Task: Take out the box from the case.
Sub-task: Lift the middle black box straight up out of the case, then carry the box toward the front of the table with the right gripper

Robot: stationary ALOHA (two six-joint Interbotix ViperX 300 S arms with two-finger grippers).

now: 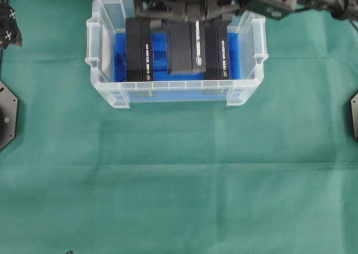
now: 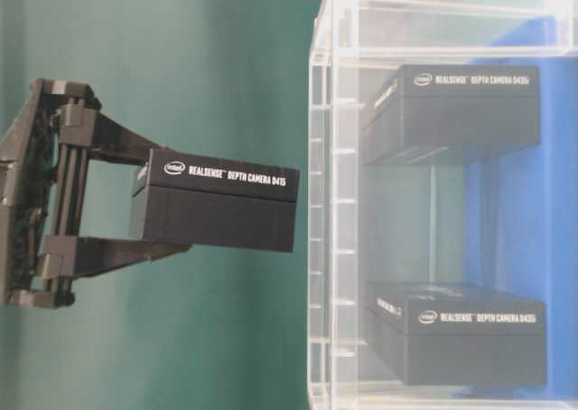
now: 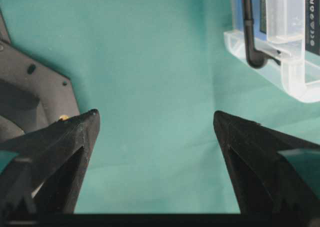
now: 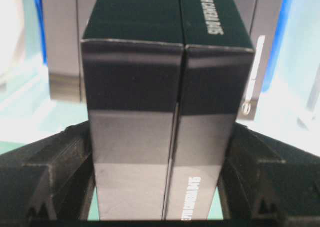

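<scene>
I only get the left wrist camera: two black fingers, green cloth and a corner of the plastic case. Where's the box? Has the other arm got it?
Observer: Yes. The right gripper is clamped on a black box, one finger on each side.
Operator: Is it out of the case?
Observer: The table-level view shows it raised above the rim of the case, and the overhead view shows it hanging over the middle.
Operator: Are more boxes inside?
Observer: Two. The left spare box and the right spare box lie on the blue cloth, one toward each end.
</scene>
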